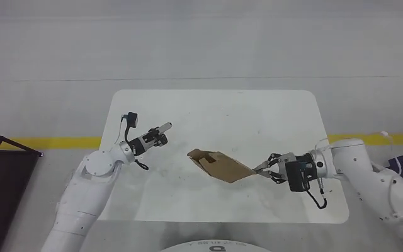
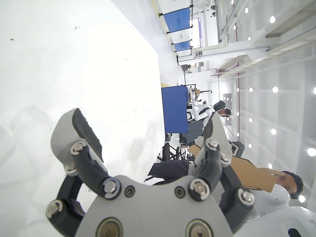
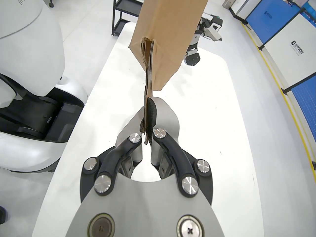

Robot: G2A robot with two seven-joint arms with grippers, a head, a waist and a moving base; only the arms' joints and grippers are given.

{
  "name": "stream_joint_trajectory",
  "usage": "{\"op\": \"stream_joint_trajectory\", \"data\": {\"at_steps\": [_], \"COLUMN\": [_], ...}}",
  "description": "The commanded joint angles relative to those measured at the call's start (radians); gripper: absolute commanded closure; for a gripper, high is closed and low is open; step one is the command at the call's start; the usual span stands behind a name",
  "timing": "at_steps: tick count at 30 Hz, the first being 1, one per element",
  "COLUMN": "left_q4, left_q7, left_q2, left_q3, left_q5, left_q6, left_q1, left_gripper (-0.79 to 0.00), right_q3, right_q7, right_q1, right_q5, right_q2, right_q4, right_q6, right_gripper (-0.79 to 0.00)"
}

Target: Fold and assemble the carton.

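A flat brown carton (image 1: 220,165) hangs tilted over the middle of the white table (image 1: 214,113). My right gripper (image 1: 259,168) is shut on its right-hand corner; the right wrist view has the carton (image 3: 170,23) rising edge-on from between the closed pads (image 3: 152,110). My left gripper (image 1: 165,128) is over the table's left part, apart from the carton, and open with nothing between its fingers (image 2: 84,131). Beyond the left gripper (image 2: 145,122) a piece of the carton (image 2: 249,173) is visible. The left gripper (image 3: 213,34) also appears far off in the right wrist view.
The white table (image 3: 209,114) has rounded corners and bare surface all around the carton. A yellow floor line (image 1: 56,142) runs behind it on both sides. A dark stand (image 1: 12,183) stands off the table's left edge.
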State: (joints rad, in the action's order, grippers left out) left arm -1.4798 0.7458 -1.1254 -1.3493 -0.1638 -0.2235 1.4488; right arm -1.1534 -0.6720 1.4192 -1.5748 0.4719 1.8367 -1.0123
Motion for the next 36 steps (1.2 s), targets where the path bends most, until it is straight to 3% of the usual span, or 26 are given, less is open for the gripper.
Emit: {"op": "stream_joint_trajectory", "data": {"at_steps": [1,9,15,20,29,36], "left_q4": [0.000,0.005,0.009,-0.024,-0.154,-0.154], "left_q7": [-0.001,-0.004,0.004,0.029,0.046,0.046], "left_q2": [0.000,0.000,-0.001,-0.004,-0.007,-0.007], "left_q3": [0.001,0.010,0.018,0.033,0.094,0.094], "left_q5": [-0.001,-0.009,-0.044,-0.087,-0.027,-0.027], "left_q6": [0.002,0.006,-0.004,-0.021,-0.010,-0.010], "left_q1": [-0.001,-0.008,-0.016,-0.027,-0.039,-0.039], "left_gripper": [-0.785,-0.785,-0.785,-0.785,-0.785,-0.785], "right_q3": [0.016,0.069,0.103,0.108,0.064,0.063], "right_q7": [-0.023,-0.121,-0.118,0.060,0.403,0.412], "right_q1": [-0.021,-0.085,-0.113,-0.117,-0.036,-0.032], "right_q5": [0.004,-0.010,0.030,0.215,0.349,0.352], "right_q2": [0.002,0.010,0.014,0.032,0.041,0.041], "right_q4": [-0.011,-0.044,-0.104,-0.159,-0.038,-0.031], "right_q6": [0.000,0.000,0.000,0.058,0.347,0.348], "right_gripper": [0.000,0.000,0.000,0.000,0.000,0.000]}}
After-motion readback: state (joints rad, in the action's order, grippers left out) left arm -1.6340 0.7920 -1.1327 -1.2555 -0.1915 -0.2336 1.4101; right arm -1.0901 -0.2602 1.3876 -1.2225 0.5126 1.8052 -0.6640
